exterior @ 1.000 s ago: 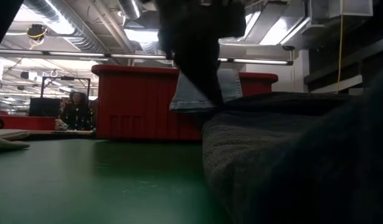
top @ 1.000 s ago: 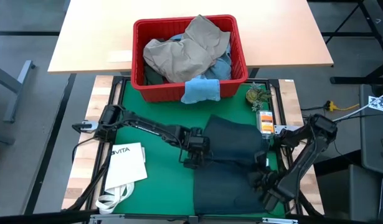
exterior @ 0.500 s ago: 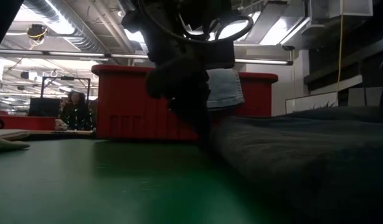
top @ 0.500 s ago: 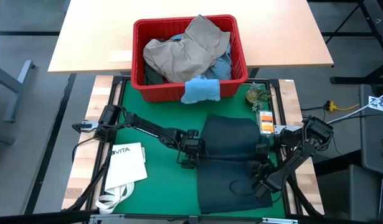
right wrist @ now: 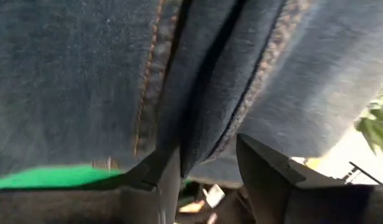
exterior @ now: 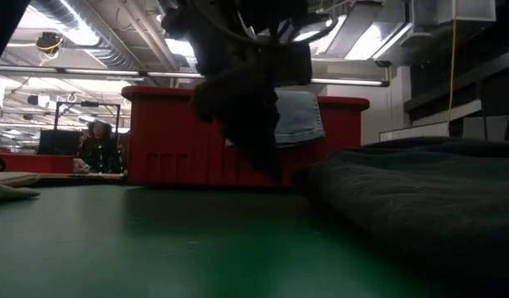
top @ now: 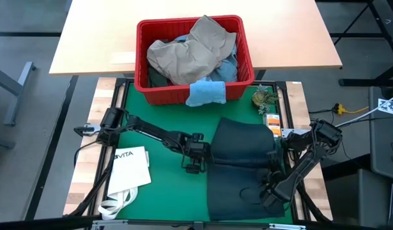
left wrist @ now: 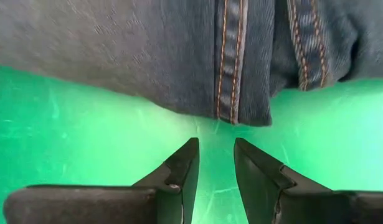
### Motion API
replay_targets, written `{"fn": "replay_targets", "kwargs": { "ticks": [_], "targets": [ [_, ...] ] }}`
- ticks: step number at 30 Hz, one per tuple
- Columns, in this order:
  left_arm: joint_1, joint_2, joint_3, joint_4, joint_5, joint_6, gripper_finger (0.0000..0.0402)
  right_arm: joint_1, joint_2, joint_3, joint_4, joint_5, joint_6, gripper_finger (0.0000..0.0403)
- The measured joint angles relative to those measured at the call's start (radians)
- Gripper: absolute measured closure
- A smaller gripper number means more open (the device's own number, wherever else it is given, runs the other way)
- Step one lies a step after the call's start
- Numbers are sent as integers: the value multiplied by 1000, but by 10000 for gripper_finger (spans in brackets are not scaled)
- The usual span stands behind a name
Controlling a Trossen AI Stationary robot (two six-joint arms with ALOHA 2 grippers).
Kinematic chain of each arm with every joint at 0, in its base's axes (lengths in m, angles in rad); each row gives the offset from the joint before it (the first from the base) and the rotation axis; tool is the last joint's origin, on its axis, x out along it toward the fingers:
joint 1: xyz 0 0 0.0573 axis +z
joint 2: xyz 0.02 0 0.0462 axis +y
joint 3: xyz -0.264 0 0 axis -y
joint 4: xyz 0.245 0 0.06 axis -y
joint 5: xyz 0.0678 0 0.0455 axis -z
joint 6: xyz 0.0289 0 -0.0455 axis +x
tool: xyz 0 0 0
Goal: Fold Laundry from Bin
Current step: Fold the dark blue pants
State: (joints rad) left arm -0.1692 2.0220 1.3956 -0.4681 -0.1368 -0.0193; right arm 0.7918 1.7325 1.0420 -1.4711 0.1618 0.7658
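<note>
Left gripper [left wrist: 215, 163] at the left edge of the dark navy denim jeans [top: 241, 166] on the green mat [top: 164, 185], fingers slightly apart, empty. Right gripper [right wrist: 207, 163] pinching a jeans fold; fingertips in plain view on the cloth. Red slotted plastic bin [top: 144, 64] behind, contents half buried.

From overhead, light falls evenly and bright; my arms cast only faint shadows on the green mat [top: 164, 185]. At table height I am backlit by glaring ceiling lamps [exterior: 184, 45], my left gripper [exterior: 250, 124] a blurred silhouette. My right wrist picture is soft and smeared; my left wrist picture is sharp and well lit.
</note>
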Motion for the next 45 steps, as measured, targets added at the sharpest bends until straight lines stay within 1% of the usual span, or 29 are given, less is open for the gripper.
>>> {"fn": "replay_targets", "kwargs": {
  "ticks": [4, 8, 10, 14, 16, 18, 20, 21, 24, 27, 30, 33, 37, 40, 45],
  "targets": [
    [2, -46, 0, 9, -2, -3, 305, 0, 0, 94, -105, 26, -9, 249],
    [13, -84, 1, 56, -5, -4, 305, 1, -10, 157, -101, 102, -39, 249],
    [22, -93, 2, 85, -7, -4, 305, 0, -11, 180, -103, 121, -40, 249],
    [46, -93, 1, 129, -7, -4, 305, 0, -13, 204, -101, 180, -40, 249],
    [62, -93, 2, 157, -7, -4, 305, 0, -14, 204, -101, 237, -37, 249],
    [80, -93, 2, 180, -8, -4, 305, 0, -14, 193, -98, 317, -14, 249],
    [96, -93, 2, 208, -8, -4, 305, -13, -14, 167, -101, 361, 15, 249],
    [103, -93, 2, 222, -8, -4, 305, -21, -14, 151, -100, 361, 26, 249],
    [125, -93, 2, 263, -8, 0, 305, -50, -14, 87, -87, 304, 49, 249],
    [145, -75, 1, 336, -8, 3, 305, -66, -14, 20, 7, 273, 48, 249],
    [159, -39, 3, 445, -8, 4, 305, -66, -14, -28, 119, 260, 40, 249],
    [173, 15, 2, 525, -6, 4, 305, -66, -14, -65, 218, 202, 12, 249],
    [193, 95, 2, 584, -3, 4, 305, -66, -13, -106, 277, 136, 8, 249],
    [215, 146, 2, 577, -23, -4, 305, -66, -14, -124, 293, 100, 7, 249],
    [248, 168, 6, 483, -34, -57, 305, -67, -14, -126, 299, 63, -11, 249]
  ]
}}
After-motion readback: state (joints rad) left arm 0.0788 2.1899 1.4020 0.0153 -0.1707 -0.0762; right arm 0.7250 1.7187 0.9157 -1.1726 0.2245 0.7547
